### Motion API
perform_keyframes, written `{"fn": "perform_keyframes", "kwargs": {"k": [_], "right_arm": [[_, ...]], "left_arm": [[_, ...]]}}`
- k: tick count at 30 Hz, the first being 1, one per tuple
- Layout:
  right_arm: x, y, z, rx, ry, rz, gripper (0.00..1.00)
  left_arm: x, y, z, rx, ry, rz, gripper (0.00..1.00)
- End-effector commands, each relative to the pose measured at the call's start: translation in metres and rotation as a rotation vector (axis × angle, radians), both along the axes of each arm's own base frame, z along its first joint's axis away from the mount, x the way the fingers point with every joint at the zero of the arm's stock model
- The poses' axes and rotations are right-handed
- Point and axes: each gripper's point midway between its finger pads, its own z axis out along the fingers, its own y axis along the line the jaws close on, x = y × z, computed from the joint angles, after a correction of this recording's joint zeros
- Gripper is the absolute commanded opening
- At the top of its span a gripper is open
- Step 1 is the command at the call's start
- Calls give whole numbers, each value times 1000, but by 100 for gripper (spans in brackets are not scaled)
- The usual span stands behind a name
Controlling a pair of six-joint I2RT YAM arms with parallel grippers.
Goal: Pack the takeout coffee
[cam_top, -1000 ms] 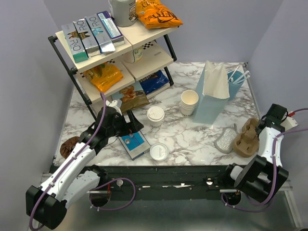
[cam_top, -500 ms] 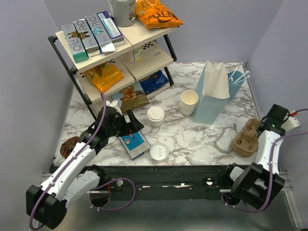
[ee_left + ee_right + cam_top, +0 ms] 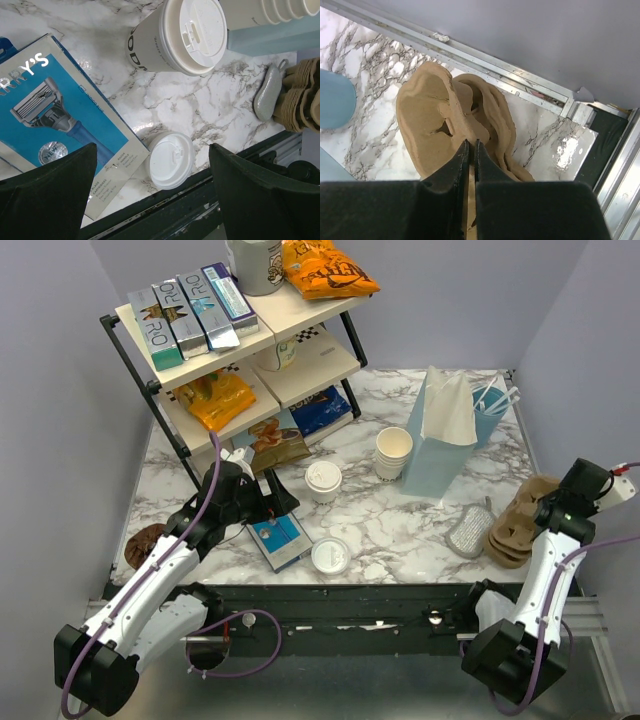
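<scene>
- Takeout coffee [image 3: 323,480]: a lidded cream cup that stood upright on the counter [image 3: 400,530], centre of the overhead frame, between the shelf rack [image 3: 170,390] and the stack of lidless cups [image 3: 393,452]. Neither arm touched it.
- Left gripper [image 3: 152,150]: jaws spread wide and empty, poised over the razor box [image 3: 60,110] and the loose white lid [image 3: 171,160]. The coffee lay toward the top of its wrist view.
  - Risk: a straight descent would likely have met the loose lid or the box corner, not the cup.
  - Risk: an off-centre close could have tipped the cup against the stack beside it.
  - Risk: a hard squeeze on a paper wall might have popped the sip lid. Whether the cup was full could not be told.
- Right gripper [image 3: 471,145]: jaws closed on a thin ridge of the brown pulp cup carrier [image 3: 435,125], at the right edge of the overhead frame. The carrier sat tilted there.
  - Risk: a pinch on so narrow an edge would probably have let the carrier pivot or slip.
  - Risk: it looked like several nested pieces, so the lower ones might have parted and dropped.
  - Risk: the counter's rail was close by, and a release there could have sent it over the side.
- Grey pouch [image 3: 468,530]: just beside the carrier, and liable to be dragged along.
- Blue paper bag [image 3: 440,440]: upright in the upper right centre. It looked light, and a swinging carrier could have toppled it.
</scene>
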Motion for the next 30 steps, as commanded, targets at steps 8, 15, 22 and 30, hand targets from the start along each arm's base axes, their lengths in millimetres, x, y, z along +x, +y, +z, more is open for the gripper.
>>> {"fn": "perform_keyframes", "kwargs": {"k": [8,15,22,30], "right_arm": [[13,2,7,-21,-124,26,1],[9,9,54,-89,-217,59,1],[18,58,111,-108,-363,329,1],[12,115,198,-165,-565,584,1]], "left_arm": [[0,-3,2,-11,-12,-22,99],[0,-2,2,-11,-12,-21,99],[-1,-4,5,-14,-16,-31,99],[-3,-3,13,-27,-40,-32,99]]}}
